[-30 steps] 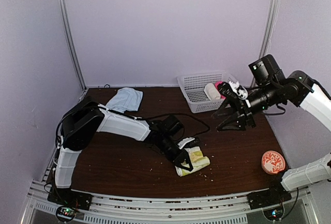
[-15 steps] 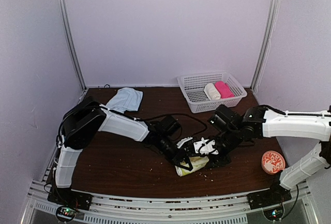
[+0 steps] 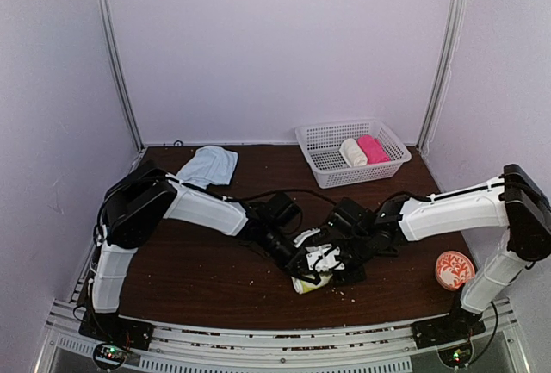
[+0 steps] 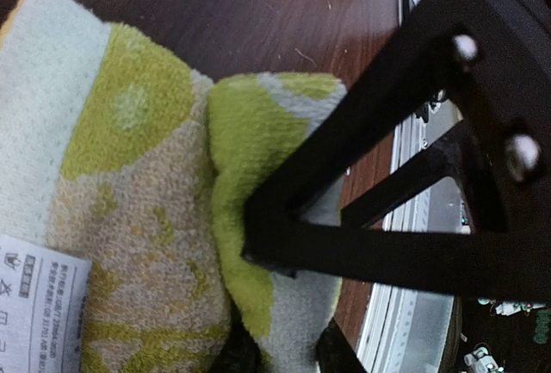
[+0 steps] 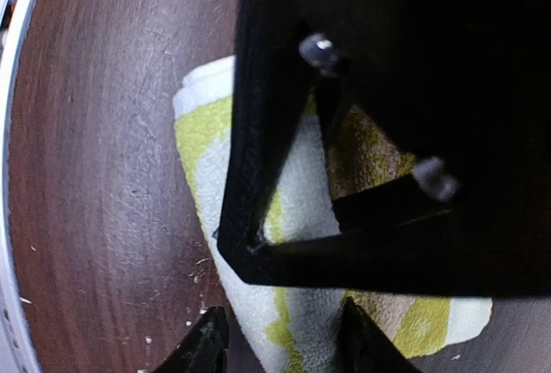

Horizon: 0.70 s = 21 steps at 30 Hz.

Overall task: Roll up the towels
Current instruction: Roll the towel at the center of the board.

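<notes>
The yellow-green and white towel (image 3: 306, 284) lies partly rolled on the table near the front centre. My left gripper (image 3: 301, 263) is shut on a fold of it; the left wrist view shows the towel (image 4: 129, 158) and its green edge pinched between my fingertips (image 4: 284, 357). My right gripper (image 3: 331, 261) sits right beside the left one, over the same towel. In the right wrist view the towel (image 5: 202, 123) lies between the spread fingers of that gripper (image 5: 280, 343), which is open. The pale blue towel (image 3: 209, 165) lies loose at the back left.
A white basket (image 3: 320, 136) at the back right holds a cream roll (image 3: 352, 152) and a pink roll (image 3: 373, 148). A red and white round object (image 3: 455, 270) lies at the front right. Each gripper's black finger frame blocks the other's wrist view.
My right arm swung down from beside the basket to the yellow-green towel and now meets the left gripper there. The left arm stayed on the towel.
</notes>
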Tool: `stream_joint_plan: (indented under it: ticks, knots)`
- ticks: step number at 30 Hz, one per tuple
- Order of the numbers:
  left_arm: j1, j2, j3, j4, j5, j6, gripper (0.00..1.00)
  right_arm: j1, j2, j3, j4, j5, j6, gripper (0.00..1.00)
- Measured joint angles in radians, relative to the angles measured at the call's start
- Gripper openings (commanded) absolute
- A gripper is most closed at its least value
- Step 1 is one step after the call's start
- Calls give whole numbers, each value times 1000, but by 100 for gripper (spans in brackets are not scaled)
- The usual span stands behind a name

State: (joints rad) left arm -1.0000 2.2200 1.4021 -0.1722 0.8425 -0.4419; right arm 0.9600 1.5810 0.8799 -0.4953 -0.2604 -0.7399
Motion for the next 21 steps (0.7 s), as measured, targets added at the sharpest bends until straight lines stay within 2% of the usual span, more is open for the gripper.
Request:
stream_joint_plan:
  ticks: [3, 6, 9, 16, 21]
  knots:
    - [3, -1, -11, 10, 13, 17, 45, 2, 30, 10, 13, -1, -21, 20]
    - [6, -48, -59, 32, 1, 21, 51, 5, 45, 33, -5, -14, -38, 16]
    - [6, -135, -132, 17, -107, 24, 61, 5, 61, 56, -33, -56, -51, 14]
    - [6, -423, -338, 3, -402, 25, 63, -32, 159, 166, -156, -163, -31, 13]
    - [-19, -685, -495, 81, -637, 84, 58, -101, 254, 272, -271, -287, -9, 14]
